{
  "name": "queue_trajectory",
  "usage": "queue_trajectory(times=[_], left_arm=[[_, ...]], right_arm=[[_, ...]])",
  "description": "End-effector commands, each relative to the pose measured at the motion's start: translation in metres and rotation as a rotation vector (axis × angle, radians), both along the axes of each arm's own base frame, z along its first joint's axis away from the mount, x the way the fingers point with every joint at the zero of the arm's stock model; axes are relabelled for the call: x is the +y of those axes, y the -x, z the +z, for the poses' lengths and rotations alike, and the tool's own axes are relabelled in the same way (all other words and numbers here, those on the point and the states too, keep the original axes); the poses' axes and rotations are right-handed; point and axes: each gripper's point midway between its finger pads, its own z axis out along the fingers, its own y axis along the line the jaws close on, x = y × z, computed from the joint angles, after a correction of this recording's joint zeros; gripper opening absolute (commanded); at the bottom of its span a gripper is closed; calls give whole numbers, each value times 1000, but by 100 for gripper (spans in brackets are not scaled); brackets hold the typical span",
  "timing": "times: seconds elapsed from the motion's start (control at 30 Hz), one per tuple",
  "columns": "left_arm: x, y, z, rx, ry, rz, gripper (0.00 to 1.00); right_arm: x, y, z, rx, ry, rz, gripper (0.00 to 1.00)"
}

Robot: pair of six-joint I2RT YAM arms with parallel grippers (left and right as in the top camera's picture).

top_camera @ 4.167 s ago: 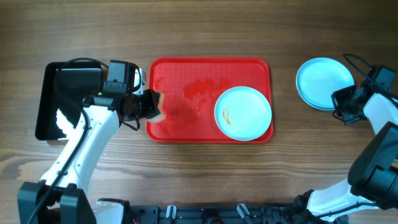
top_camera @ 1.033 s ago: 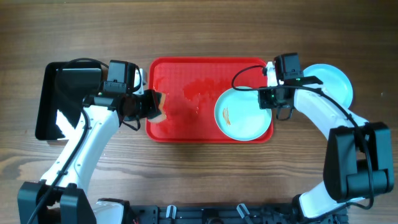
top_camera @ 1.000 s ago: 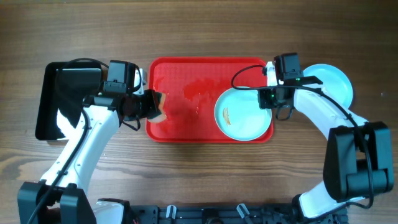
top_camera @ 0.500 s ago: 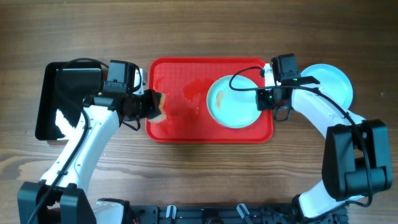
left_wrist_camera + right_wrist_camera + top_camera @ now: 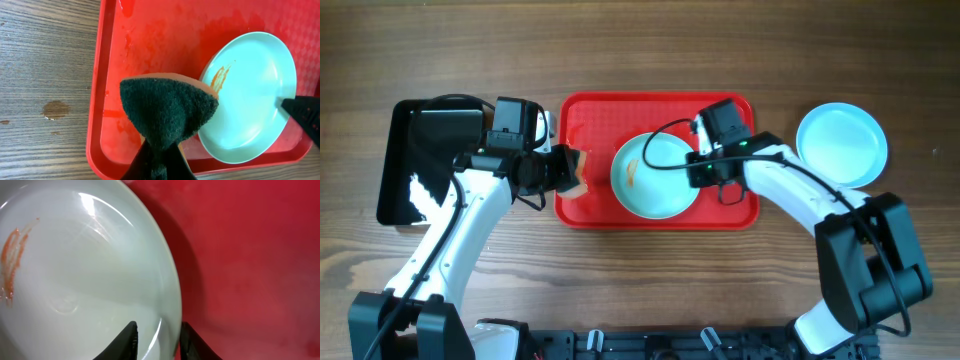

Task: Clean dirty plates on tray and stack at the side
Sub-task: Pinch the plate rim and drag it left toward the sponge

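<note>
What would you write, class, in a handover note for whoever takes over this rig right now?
Left claw: shut on the sponge, over the tray's left side.
Right claw: astride the smeared plate's rim; grip unclear.
Plates: smeared one mid-tray; clean stack on the table to the right.
Done: the stacked plates. Left: wipe the orange smear off, then stack that plate.

Fingers (image 5: 142, 167) pinch a dark green sponge (image 5: 167, 107) above the red tray (image 5: 150, 40); 1 orange-smeared plate (image 5: 255, 90) lies just beside it.
</note>
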Motion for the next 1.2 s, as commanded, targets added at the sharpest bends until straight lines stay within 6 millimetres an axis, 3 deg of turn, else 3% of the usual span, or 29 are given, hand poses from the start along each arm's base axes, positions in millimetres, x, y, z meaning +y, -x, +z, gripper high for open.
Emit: queue_trajectory(times=[0.0, 0.27, 0.43, 0.63, 0.93, 1.03, 1.17], left_arm=[[-1, 1, -2, 8, 11, -16, 4], [-1, 1, -2, 8, 11, -16, 4], [-1, 1, -2, 7, 11, -16, 4], [-1, 0, -2, 5, 12, -16, 4], [-1, 0, -2, 5, 12, -16, 4], [-1, 0, -2, 5, 12, -16, 4], [-1, 0, -2, 5, 12, -16, 4]], right_arm=[[8, 5, -11, 14, 18, -24, 30], [-3, 17, -15, 79, 57, -112, 42], [0, 33, -17, 163, 25, -153, 42], [3, 33, -19, 199, -13, -272, 41], [1, 39, -39, 270, -6, -394, 21], [2, 35, -39, 251, -10, -395, 4], [6, 21, -36, 187, -25, -347, 4]])
